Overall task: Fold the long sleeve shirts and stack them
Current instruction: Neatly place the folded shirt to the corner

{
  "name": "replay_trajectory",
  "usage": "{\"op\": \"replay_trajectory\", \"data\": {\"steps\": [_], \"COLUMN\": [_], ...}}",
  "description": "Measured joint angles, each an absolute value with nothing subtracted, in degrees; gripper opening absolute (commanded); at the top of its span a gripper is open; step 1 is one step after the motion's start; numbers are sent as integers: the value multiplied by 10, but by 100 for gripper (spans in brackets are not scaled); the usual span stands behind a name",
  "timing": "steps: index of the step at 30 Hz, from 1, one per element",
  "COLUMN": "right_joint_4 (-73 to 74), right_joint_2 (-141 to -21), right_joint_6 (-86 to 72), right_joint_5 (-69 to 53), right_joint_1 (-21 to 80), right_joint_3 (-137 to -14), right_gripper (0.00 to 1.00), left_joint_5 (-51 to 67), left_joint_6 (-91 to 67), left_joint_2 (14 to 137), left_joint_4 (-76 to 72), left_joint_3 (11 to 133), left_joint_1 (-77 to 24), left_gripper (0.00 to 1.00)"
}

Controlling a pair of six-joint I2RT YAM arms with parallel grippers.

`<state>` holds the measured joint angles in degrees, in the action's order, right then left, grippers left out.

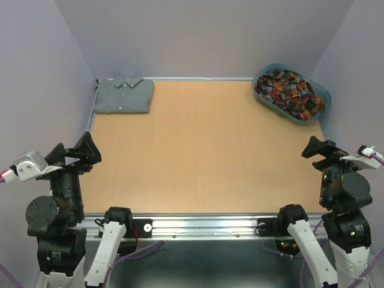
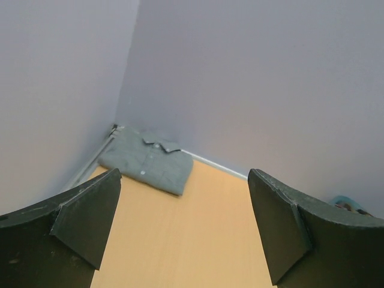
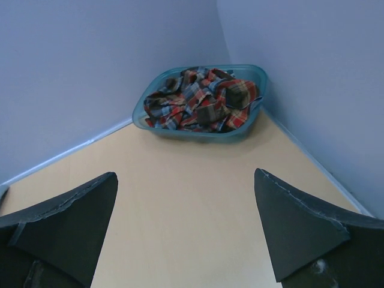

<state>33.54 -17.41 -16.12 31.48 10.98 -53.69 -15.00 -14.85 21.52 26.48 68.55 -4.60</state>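
grey shirt folded far from left claw; plaid shirt far from right claw; both spread apart.

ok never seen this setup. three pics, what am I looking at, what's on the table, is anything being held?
Two robot arms are bolted at the near edge of a wooden table. The wide picture is from a fixed camera above and behind them. The other two come from cameras on each wrist, so the dark wedges at the bottom are that arm's own fingers. On the table, a grey shirt lies folded in the far left corner. A plaid shirt sits crumpled in a teal basket in the far right corner. The left end effector and right end effector are both open and hold nothing, moving high up at the table's sides.
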Motion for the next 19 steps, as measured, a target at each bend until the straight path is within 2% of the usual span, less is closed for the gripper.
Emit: {"op": "replay_trajectory", "data": {"steps": [4, 9, 19], "right_joint_4": [336, 338, 338], "right_joint_2": [-129, -98, -87], "right_joint_6": [-147, -141, -137], "right_joint_5": [320, 320, 310], "right_joint_1": [110, 110, 110], "right_joint_3": [-503, -475, -467], "right_gripper": [100, 100, 100], "left_joint_5": [-210, -246, -281], "left_joint_6": [-149, -149, -151], "left_joint_2": [153, 135, 93], "left_joint_4": [280, 295, 279], "left_joint_3": [616, 544, 522], "left_joint_1": [-57, -67, -80], "left_gripper": [99, 99, 99]}}
